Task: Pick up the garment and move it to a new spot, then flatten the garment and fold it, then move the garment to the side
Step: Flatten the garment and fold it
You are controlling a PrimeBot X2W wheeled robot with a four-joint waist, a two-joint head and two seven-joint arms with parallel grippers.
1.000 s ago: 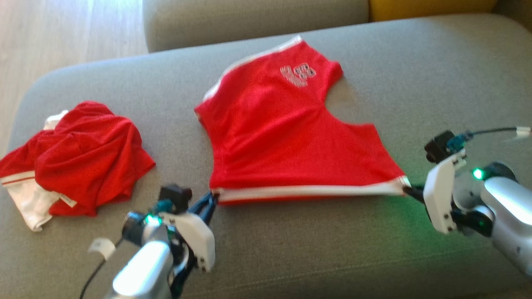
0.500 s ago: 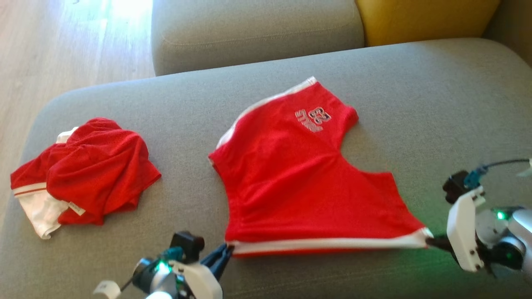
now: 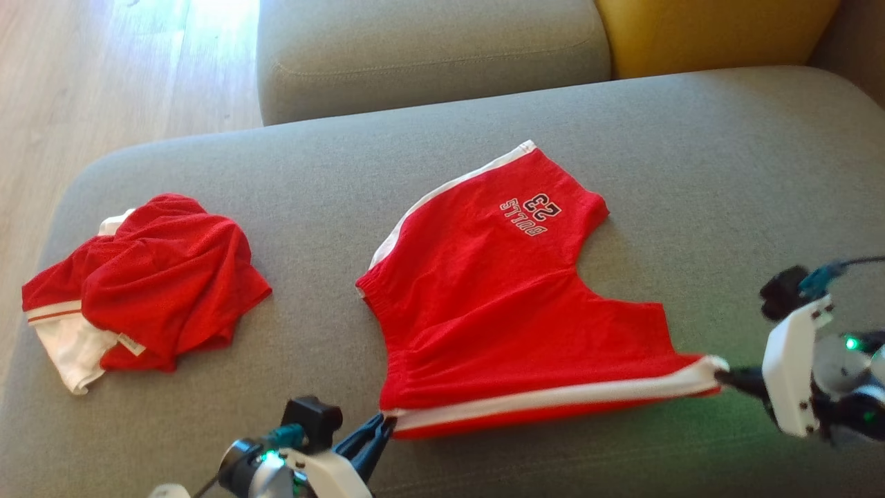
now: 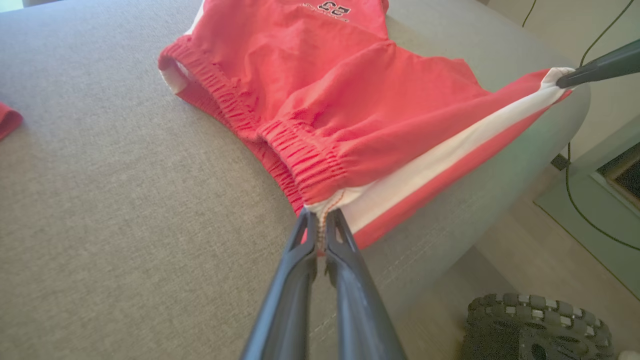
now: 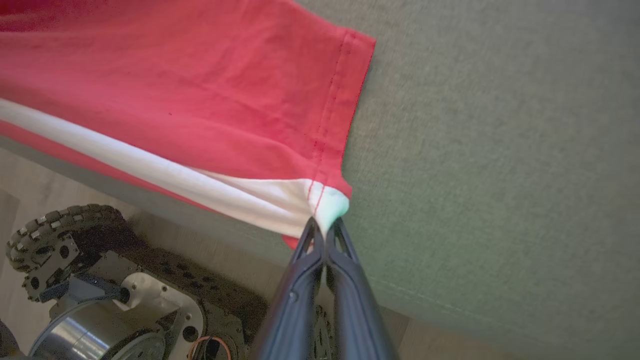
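Head view: red sports shorts with white side stripes and a "BULLS 23" print lie spread on the grey fabric sofa seat. Their near striped edge is pulled into a line between the two grippers. The left gripper is closed on the waistband corner of the shorts, and the right gripper is closed on the leg-hem corner. Well apart to the left lies a crumpled red and white garment. Behind the seat are a second grey cushion and a yellow cushion.

Left wrist view: the left gripper has both dark fingers pinched together on the white stripe, just below the gathered elastic waistband. The stripe runs to the other arm's fingers at the upper right, near the seat's front edge. A black knobby wheel stands on the floor below.

Right wrist view: the right gripper pinches the white hem corner, fingers together. Beyond it the red cloth lies on the seat. The robot's metal base is below the seat edge.
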